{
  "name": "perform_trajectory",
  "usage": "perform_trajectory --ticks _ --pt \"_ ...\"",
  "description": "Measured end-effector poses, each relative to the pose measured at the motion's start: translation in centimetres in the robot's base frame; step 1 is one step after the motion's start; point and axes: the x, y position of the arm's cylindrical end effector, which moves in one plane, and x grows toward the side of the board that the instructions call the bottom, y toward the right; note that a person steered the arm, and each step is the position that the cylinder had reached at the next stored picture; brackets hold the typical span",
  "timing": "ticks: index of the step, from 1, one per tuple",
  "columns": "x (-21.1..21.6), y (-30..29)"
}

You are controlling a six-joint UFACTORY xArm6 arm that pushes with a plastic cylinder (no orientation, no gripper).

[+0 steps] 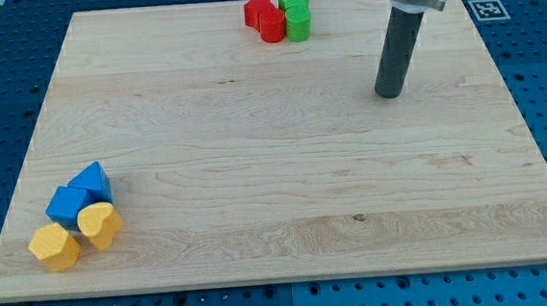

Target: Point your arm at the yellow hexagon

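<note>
Yellow hexagon (53,247) sits nearest, at the table's (286,191) near-left corner, touching the yellow heart (99,225), blue blocks (79,194) just behind. Looks light, rigid, probably slides easily, so a nudge would shift it. No gripper on this rig, nothing held. My tip (390,94) is far right, well apart, nearer the red (266,17) and green (296,13) blocks. Approach its free near-left side.

The table (276,191) is showing pale wood grain. The rod is looking dark grey down to my tip (389,95). Beside it are sitting two red blocks (265,17) and two green blocks (296,14); far off, two blue blocks (79,193), a yellow hexagon (53,246) and a yellow heart (99,225).
</note>
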Motion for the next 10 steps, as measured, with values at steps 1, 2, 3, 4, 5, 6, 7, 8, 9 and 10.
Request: perform_trajectory --ticks 1,2,3,4,5,6,7,8,9,10 --pt "0.0 0.0" --pt "-1.5 0.0" --pt "-1.5 0.0" --pt "-1.6 0.0" --pt "-1.6 -0.4" --pt "-1.2 -6.2" --pt "-1.1 -12.6" --pt "-0.4 -19.6" --pt "0.4 -26.0" --pt "1.4 -33.0"
